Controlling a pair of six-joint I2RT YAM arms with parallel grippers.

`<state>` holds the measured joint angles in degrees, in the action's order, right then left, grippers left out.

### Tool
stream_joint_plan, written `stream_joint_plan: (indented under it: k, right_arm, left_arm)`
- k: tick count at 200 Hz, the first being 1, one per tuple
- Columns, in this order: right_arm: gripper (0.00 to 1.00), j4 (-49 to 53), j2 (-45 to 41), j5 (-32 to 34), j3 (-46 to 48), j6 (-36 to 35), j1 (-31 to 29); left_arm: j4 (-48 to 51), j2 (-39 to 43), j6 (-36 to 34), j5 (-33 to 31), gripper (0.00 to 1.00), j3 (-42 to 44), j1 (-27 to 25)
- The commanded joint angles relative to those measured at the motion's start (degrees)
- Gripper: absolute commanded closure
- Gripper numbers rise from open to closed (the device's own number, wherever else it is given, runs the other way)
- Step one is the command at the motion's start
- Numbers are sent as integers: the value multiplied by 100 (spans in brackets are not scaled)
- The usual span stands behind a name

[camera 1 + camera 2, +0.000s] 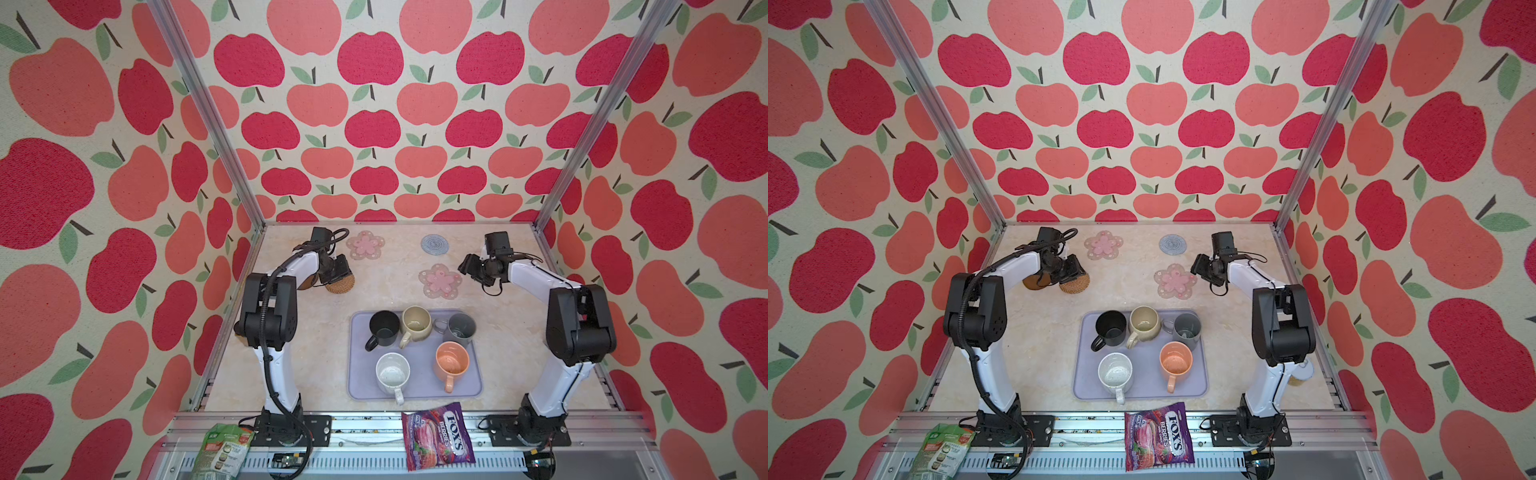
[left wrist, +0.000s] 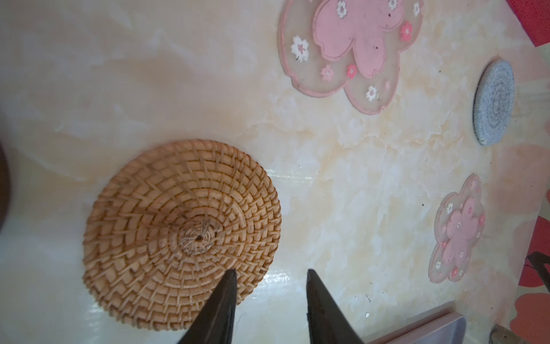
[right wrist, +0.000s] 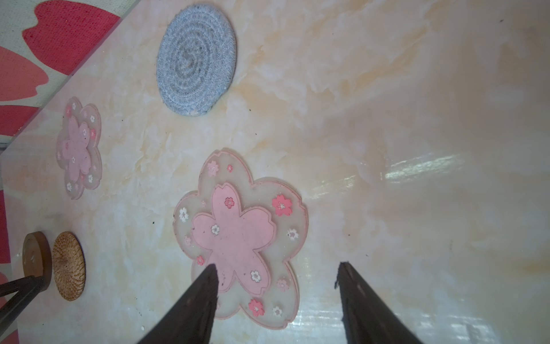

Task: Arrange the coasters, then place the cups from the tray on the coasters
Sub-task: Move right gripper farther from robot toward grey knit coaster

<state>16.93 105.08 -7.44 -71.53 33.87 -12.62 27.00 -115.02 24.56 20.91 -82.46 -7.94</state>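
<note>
Two pairs of jaws stand apart, both empty. The left gripper (image 2: 270, 274) hangs over the rattan coaster (image 2: 178, 226) at its edge, the right gripper (image 3: 278, 268) over the nearer pink flower coaster (image 3: 238, 238) (flat on the table (image 3: 416, 119)). Farther back lie the grey-blue coaster (image 3: 196, 59) and the second flower coaster (image 3: 79, 149). All five cups (image 1: 415, 324) sit on the tray (image 1: 361, 386).

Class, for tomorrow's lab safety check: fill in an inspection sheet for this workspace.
Surface: marbled table, glossy.
Job's things: rattan coaster, brown coaster, grey-blue coaster, far flower coaster, near flower coaster laid out; black cup, beige cup, grey cup, white cup, orange cup on tray.
Clutter: candy bag, green packet on front rail.
Grippers: left gripper at rattan coaster, right gripper by near flower coaster; both open, empty.
Cables: black cable along left arm.
Surroundings: apple-print walls, metal frame.
</note>
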Motion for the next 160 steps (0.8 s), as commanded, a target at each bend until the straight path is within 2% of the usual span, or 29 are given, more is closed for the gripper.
stream_joint_plan:
  k: [1,33,65,100,160]
  right_arm:
    - [33,189,-121,76,97,-173,34]
    - [34,33,-10,-87,126,-82,15]
    - [34,10,110,-229,-70,-267,-204]
    - [34,172,474,-515,-674,-486,-563]
    - [35,354,1385,-996,-1849,-466,-1318]
  left_arm:
    - [-128,-248,40,191,59,-205,-228]
    - [-286,-532,51,500,59,-568,-692]
    - [-489,-821,307,787,59,-790,-934]
    - [-1090,-943,734,1296,59,-661,-947]
    - [-1241,-276,778,1205,59,-120,-582]
